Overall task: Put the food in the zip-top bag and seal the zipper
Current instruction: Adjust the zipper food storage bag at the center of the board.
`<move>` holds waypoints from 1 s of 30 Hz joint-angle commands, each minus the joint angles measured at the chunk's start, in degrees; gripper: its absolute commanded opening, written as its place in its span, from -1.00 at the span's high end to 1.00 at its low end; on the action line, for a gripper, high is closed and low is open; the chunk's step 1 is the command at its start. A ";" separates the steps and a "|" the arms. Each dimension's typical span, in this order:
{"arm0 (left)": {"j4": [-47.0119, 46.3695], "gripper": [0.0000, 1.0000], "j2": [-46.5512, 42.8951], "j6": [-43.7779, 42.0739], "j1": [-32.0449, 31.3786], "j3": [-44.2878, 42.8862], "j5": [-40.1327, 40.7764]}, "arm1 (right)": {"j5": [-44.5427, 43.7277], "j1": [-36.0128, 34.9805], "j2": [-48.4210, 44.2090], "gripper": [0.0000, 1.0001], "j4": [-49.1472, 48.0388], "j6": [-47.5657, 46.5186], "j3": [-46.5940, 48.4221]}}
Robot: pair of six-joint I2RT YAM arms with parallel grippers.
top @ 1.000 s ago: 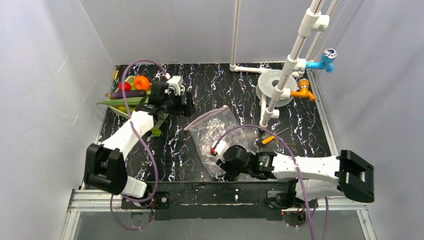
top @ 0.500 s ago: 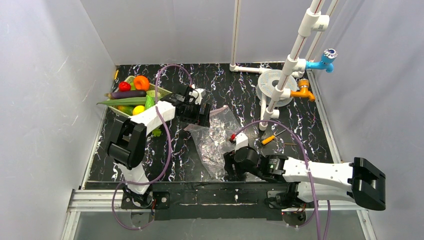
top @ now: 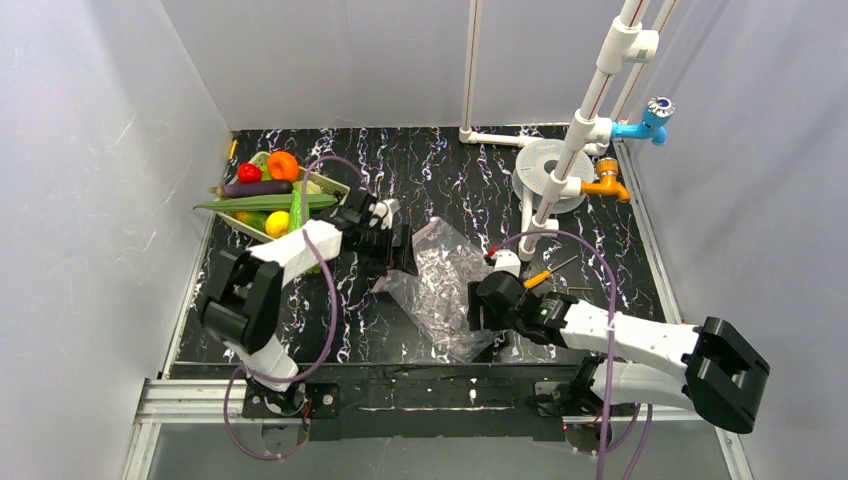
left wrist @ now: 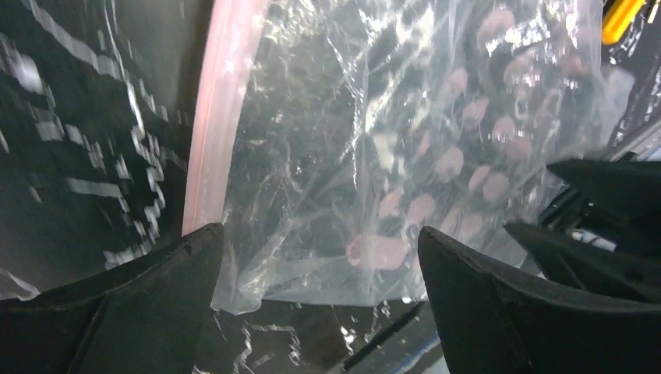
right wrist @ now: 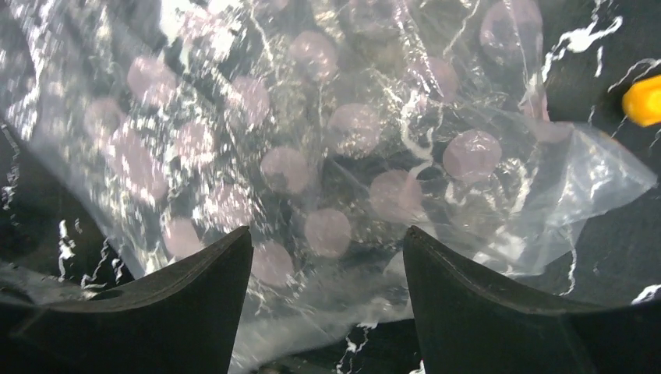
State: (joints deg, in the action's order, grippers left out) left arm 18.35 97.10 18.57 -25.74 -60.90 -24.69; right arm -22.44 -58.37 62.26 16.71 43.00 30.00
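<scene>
Both arms have swung in over the zip-top bag [top: 440,272]; left end effector [left wrist: 319,238] and right end effector [right wrist: 327,238] gape empty. Left should pinch the zipper [left wrist: 209,132] lip squarely.

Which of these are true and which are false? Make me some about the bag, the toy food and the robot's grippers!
1. The zip-top bag has no food in it. True.
2. The left gripper is shut tight. False: its fingers are wide apart over the bag.
3. The zipper is a pinkish strip. True.
4. The purple eggplant lies inside the bag. False: it lies in the basket.
5. The right gripper is open. True.
</scene>
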 commanded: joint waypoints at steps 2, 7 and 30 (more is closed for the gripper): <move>-2.72 -0.88 -15.47 10.76 -0.37 13.07 -4.19 | 1.14 4.56 6.17 -0.55 -1.36 -7.08 6.02; 0.59 -0.96 -31.57 12.33 -0.22 17.99 -0.04 | 3.43 7.24 17.61 -0.52 -0.38 -13.26 17.24; 11.17 -0.96 -2.76 4.35 3.96 -8.22 5.94 | 17.79 7.39 12.03 -0.59 -3.57 -6.96 16.26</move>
State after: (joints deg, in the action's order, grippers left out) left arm 24.51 89.43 24.14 -22.83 -59.92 -16.36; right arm -8.56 -51.16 75.61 17.69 34.76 47.79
